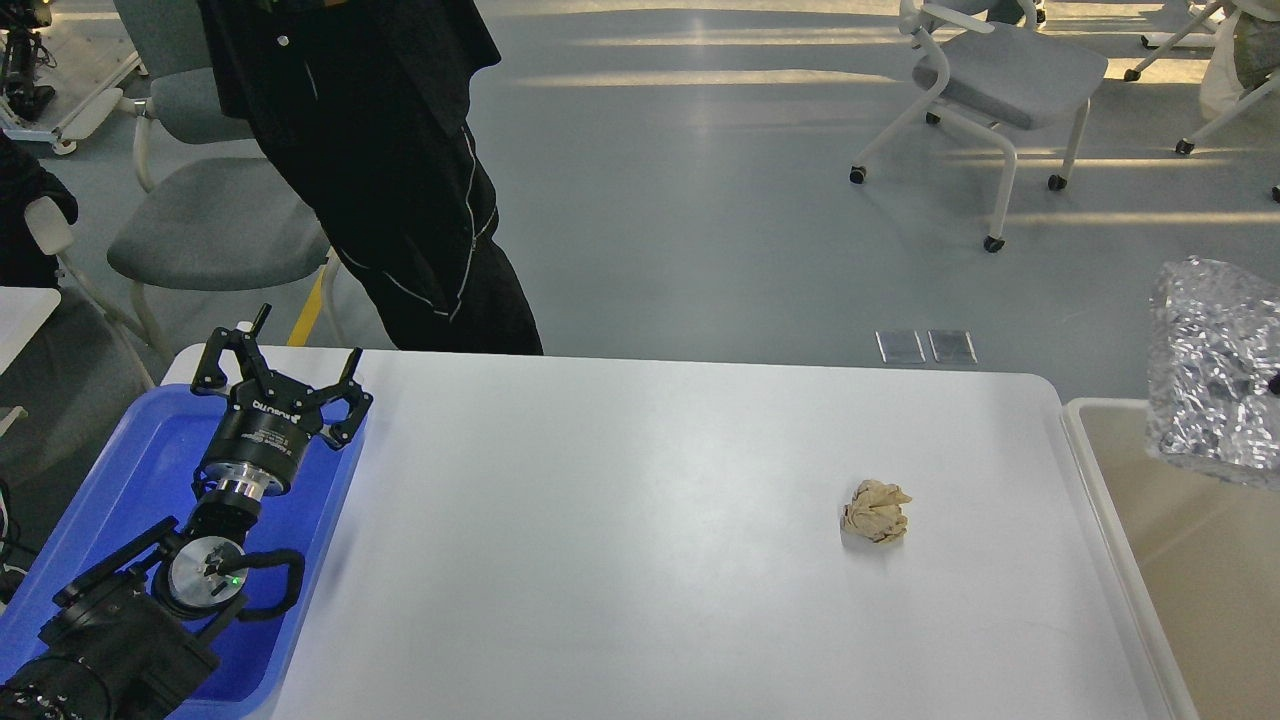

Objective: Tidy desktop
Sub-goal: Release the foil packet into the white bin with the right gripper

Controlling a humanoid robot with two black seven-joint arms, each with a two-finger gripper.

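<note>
Left gripper (280, 375) over blue tray (150, 450), our jaws spread, empty | crumpled paper (876, 511) alone on desktop (620, 560) | we pinch it centrally, lift clear into beige bin (1180, 560)

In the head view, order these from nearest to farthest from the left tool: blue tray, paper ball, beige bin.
From the left tool:
1. Blue tray, directly under it, at the left.
2. Paper ball, on the desktop, right of centre.
3. Beige bin, beyond the right edge.
</note>
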